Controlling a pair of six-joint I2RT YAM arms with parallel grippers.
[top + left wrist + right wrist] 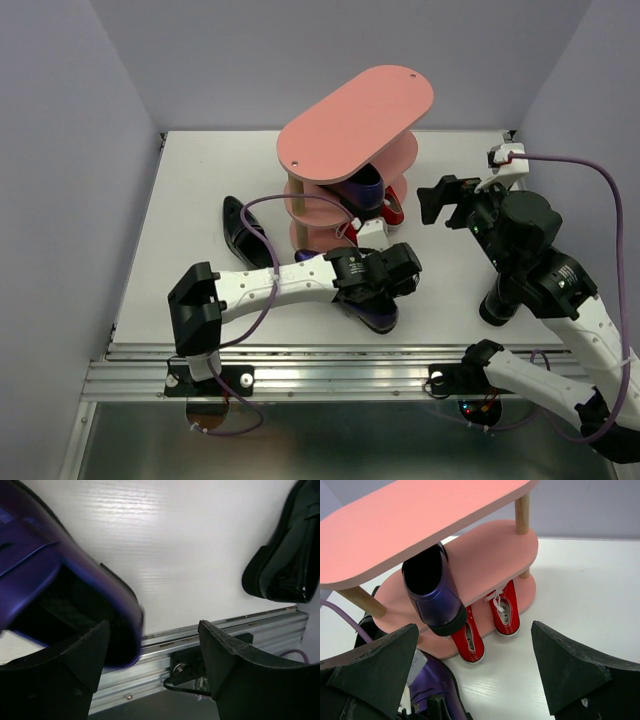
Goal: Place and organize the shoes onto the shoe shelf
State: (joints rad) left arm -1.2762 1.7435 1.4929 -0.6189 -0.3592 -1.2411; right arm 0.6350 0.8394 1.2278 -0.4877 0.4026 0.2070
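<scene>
1. The left gripper, jaws apart at the purple shoe lower centre overhead, might have pinched only its rim, letting it slip.
2. The right gripper, open and empty, hovered right of the shoe shelf.

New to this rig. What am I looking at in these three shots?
Two robot arms are bolted at the near edge of a table, each ending in a two-finger gripper. One picture looks down from above; the other two come from wrist cameras, so the wedges at the bottom are fingers. On the table stands a pink shoe shelf: one purple shoe on its middle tier, red sneakers on the bottom. A black loafer lies on the table. The left gripper sits open at the second purple shoe. The right gripper is open and empty.
</scene>
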